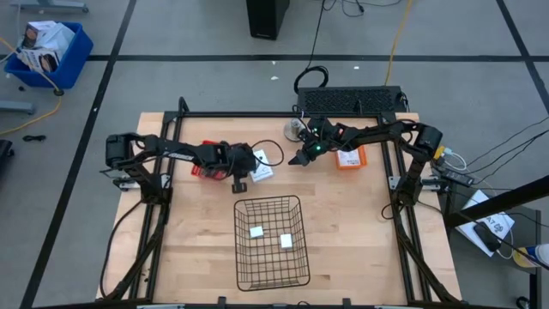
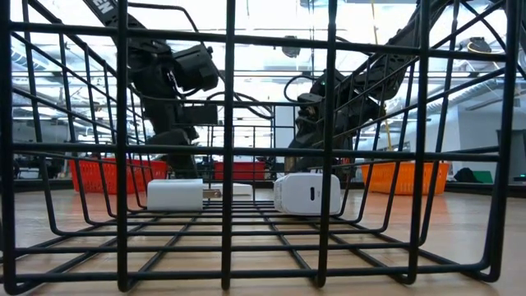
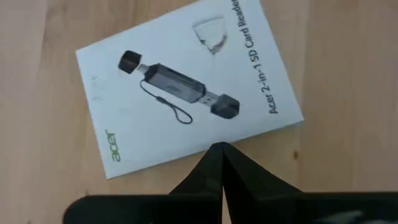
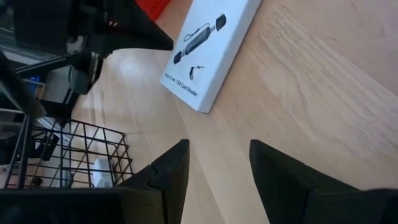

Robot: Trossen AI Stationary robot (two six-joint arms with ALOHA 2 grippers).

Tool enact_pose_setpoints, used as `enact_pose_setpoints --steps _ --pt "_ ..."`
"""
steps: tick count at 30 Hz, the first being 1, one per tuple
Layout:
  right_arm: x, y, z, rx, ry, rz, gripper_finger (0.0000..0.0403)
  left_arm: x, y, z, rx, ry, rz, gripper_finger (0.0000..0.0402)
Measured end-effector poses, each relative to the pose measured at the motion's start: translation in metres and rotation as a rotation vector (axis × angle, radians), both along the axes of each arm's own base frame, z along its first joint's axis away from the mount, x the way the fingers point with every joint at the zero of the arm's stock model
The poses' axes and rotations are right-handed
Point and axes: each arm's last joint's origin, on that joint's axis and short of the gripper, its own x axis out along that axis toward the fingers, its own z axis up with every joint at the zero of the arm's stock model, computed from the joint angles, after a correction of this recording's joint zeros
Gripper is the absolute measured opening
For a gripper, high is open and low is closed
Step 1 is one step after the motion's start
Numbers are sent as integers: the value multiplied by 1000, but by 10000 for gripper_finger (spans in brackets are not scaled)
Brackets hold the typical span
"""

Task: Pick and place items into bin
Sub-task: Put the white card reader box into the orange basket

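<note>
A flat white card packet (image 3: 186, 87) printed with a black card reader lies on the wooden table, also in the high view (image 1: 262, 166) and the right wrist view (image 4: 211, 50). My left gripper (image 3: 221, 149) is shut, and its tips stand at the packet's edge. My right gripper (image 4: 214, 162) is open and hovers over bare wood to the packet's right (image 1: 298, 159). Two small white blocks (image 1: 256, 230) (image 1: 286, 240) lie on the floor of the black wire bin (image 1: 272, 266). In the low view they show side by side (image 2: 174, 195) (image 2: 308, 193). No grey-blue hand tool is in view. My left gripper comes from above with its fingers shut together. The tips stand right at one long edge of the packet (image 3: 211, 140), which lies flat on the table. I cannot tell whether they touch it.
A red object (image 1: 204, 170) lies under the left arm, and an orange-and-white one (image 1: 350, 157) under the right arm. A black keyboard-like unit (image 1: 352, 99) sits at the table's far edge. The bin stands toward the near edge, with bare wood on both sides.
</note>
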Motion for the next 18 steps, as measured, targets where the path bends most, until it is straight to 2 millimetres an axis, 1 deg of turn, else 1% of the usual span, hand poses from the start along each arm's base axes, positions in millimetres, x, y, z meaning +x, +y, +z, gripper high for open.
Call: enact_pose_setpoints --steps 3,8,11,15,18 --pt "0 0 0 -2 -3 1 160 4 3 -2 -3 -29 -7 10" --pt "1 2 0 2 -5 11 160 7 4 -9 -3 -25 -28 4" --pt "3 5 1 -5 -10 25 160 9 7 -8 -15 -57 -31 8" --pt "6 7 2 -21 -31 34 160 12 8 -6 -89 -132 -89 3" --pt "6 7 2 -25 -35 35 160 11 7 -6 -89 -119 -87 10"
